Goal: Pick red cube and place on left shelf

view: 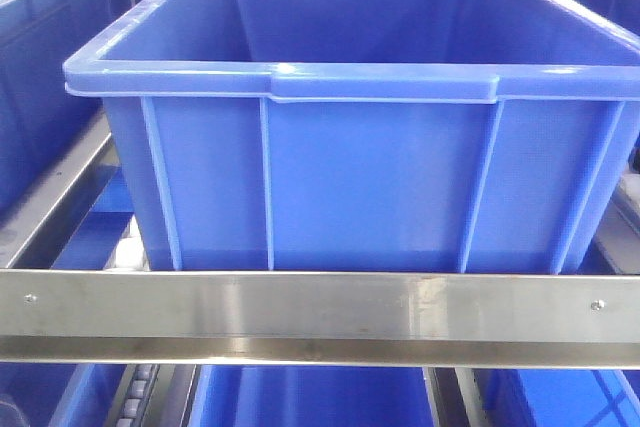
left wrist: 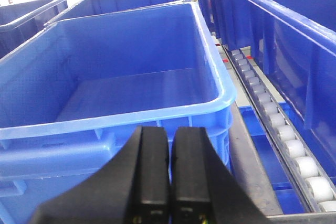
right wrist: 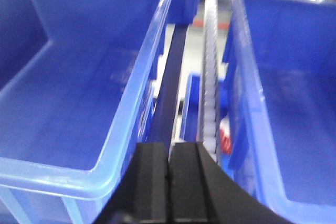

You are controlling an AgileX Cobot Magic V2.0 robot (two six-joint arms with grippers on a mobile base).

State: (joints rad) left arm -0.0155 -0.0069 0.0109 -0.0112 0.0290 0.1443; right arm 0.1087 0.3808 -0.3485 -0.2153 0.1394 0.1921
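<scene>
Currently pre-pick, judging by empty grippers: red cube not in any view.
Left gripper (left wrist: 169,174) clenched on nothing, hovering just before the near rim of an empty blue crate (left wrist: 131,85); right gripper (right wrist: 169,182) likewise pinched, empty, over the gap between two crates above the roller track (right wrist: 210,87); left shelf front rail (view: 320,312) sits below the middle crate in the front view; next move calls for locating the cube, then opening one gripper over it.
</scene>
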